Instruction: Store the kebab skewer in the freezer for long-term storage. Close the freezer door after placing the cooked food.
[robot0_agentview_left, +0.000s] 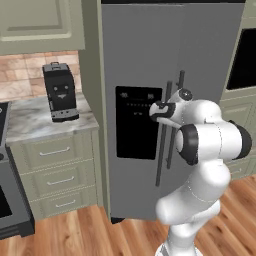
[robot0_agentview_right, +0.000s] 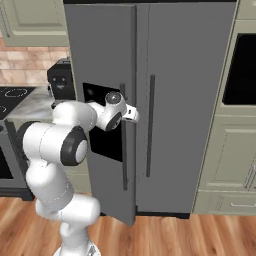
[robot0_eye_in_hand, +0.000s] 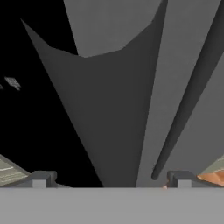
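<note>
The freezer door (robot0_agentview_left: 135, 60) (robot0_agentview_right: 100, 50) is the left grey door with a black dispenser panel (robot0_agentview_left: 136, 122), and it stands slightly ajar, its lower edge swung out toward me. My gripper (robot0_agentview_left: 159, 112) (robot0_agentview_right: 132, 114) (robot0_eye_in_hand: 111, 179) is open, at mid height right against the door's long vertical bar handle (robot0_agentview_left: 160, 165) (robot0_agentview_right: 124, 165). The handle sits between the fingertips (robot0_eye_in_hand: 40, 178). In the hand view, a dark wedge runs between grey door faces. The inside of the freezer is hidden, and the kebab skewer is out of view.
The plain right fridge door (robot0_agentview_right: 190, 100) is shut, with its own handle (robot0_agentview_right: 149, 125). A black coffee machine (robot0_agentview_left: 60, 92) (robot0_agentview_right: 61, 77) stands on the marble counter (robot0_agentview_left: 30, 122) at left, above drawers (robot0_agentview_left: 55, 175). A stove (robot0_agentview_right: 15, 92) lies far left. The dark wall oven (robot0_agentview_left: 245, 57) (robot0_agentview_right: 242, 65) is at right.
</note>
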